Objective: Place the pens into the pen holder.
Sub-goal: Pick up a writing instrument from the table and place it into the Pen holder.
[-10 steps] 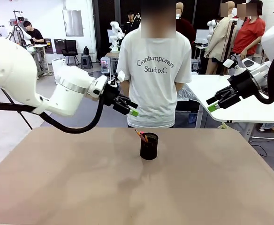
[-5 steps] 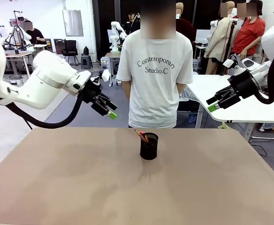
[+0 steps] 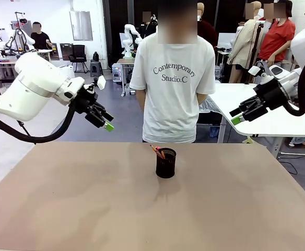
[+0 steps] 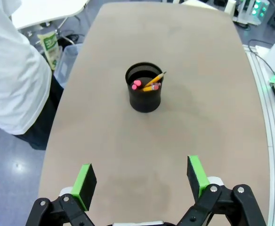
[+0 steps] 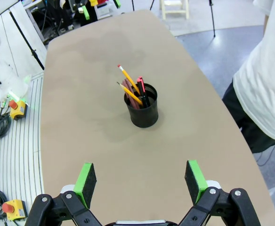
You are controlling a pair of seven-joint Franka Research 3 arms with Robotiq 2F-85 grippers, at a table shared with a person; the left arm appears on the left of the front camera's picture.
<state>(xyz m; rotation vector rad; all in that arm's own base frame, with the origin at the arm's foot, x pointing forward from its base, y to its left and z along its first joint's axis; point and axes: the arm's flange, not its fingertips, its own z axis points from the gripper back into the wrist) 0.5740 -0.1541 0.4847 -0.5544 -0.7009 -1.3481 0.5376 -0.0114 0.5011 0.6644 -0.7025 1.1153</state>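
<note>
- Your left pincer [image 3: 106, 124] hangs released in the air over the tabletop's [image 3: 90, 198] far left side, nothing between its green pads, well apart from the pen holder.
- Looking along that pincer [image 4: 140, 181] in its wrist view, you see the fingers spread wide with only bare tabletop [image 4: 213, 70] between them.
- Your right pincer [image 3: 237, 117] is released too, held up off the far right edge, its jaws apart and holding nothing.
- From its own wrist view, the right pincer [image 5: 138, 181] shows both green pads wide apart, and the pen holder sits farther out beyond them.
- You will find the pen holder [image 3: 165, 163], a black mesh cup, standing upright near the middle of the tabletop, toward the far edge.
- All the pens [image 5: 133, 92] you can make out stand inside the pen holder [image 5: 143, 113], leaning toward one side: a yellow pencil-like one reaching highest, a black one with a red end, and a reddish-brown one.
- In the front view the pens [image 3: 156, 150] poke above the rim and lean left.
- Seen from the left wrist, the pens [image 4: 149, 84] rest against the inner wall of the pen holder [image 4: 144, 96].
- Across from you, a person [image 3: 173, 78] in a white T-shirt stands at the far edge, just behind the pen holder, arms down at the sides.
</note>
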